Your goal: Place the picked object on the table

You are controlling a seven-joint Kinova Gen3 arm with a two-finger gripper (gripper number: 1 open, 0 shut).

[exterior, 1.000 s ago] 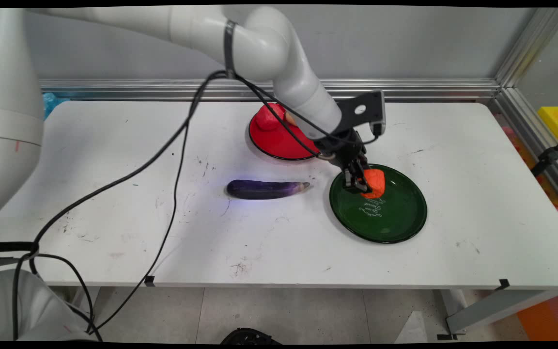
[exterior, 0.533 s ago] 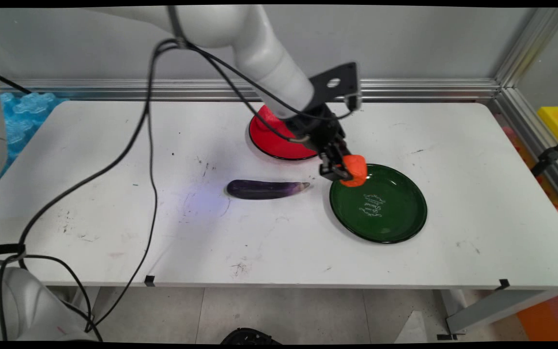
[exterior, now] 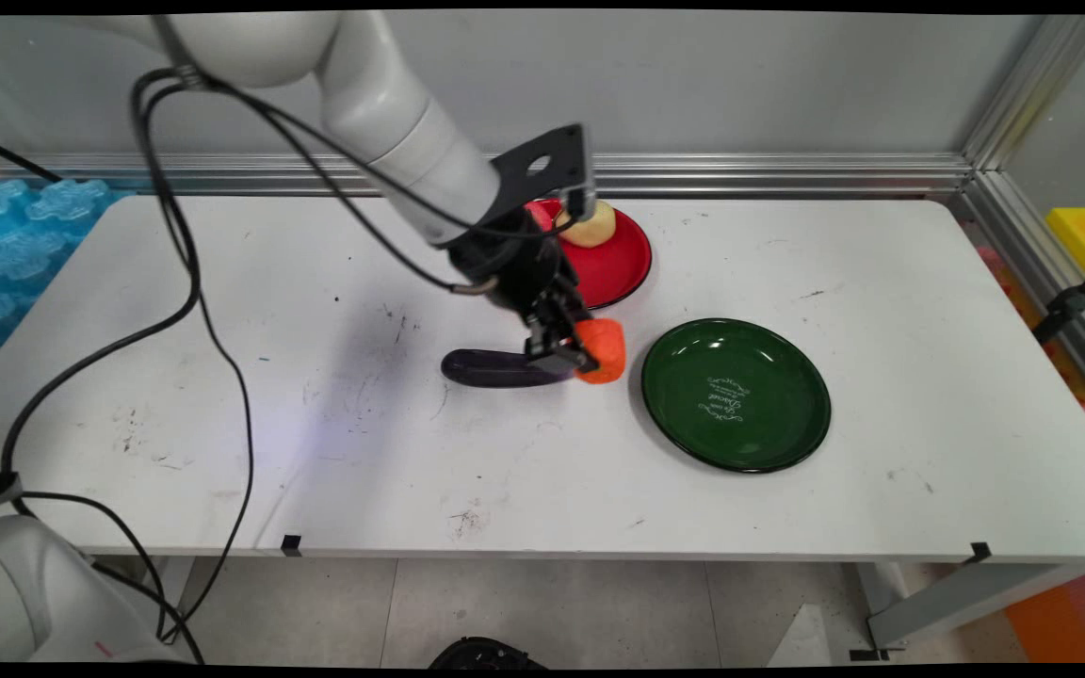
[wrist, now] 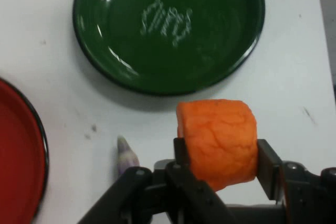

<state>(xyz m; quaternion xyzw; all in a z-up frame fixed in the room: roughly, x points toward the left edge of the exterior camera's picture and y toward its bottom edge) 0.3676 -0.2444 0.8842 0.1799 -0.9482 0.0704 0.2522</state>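
My gripper (exterior: 573, 356) (wrist: 219, 158) is shut on an orange chunk (exterior: 602, 349) (wrist: 218, 141) with a wrinkled skin, held above the table. It hangs over the right end of a purple eggplant (exterior: 491, 368), whose pale tip (wrist: 126, 154) shows in the hand view. A green plate (exterior: 736, 393) (wrist: 168, 24) with white lettering lies just right of the chunk, nothing on it. Behind stands a red plate (exterior: 613, 259) (wrist: 18, 150) with a pale yellowish item (exterior: 590, 225) on it.
Black cables (exterior: 194, 273) hang from the arm over the table's left half. Blue moulded trays (exterior: 15, 226) lie off the table's far left edge. An aluminium rail (exterior: 787, 174) runs along the back wall. A yellow bin (exterior: 1084, 235) stands beyond the right edge.
The gripper has lifted the orange chunk off the green plate and carried it left, to above the eggplant's right end. The green plate now lies bare.
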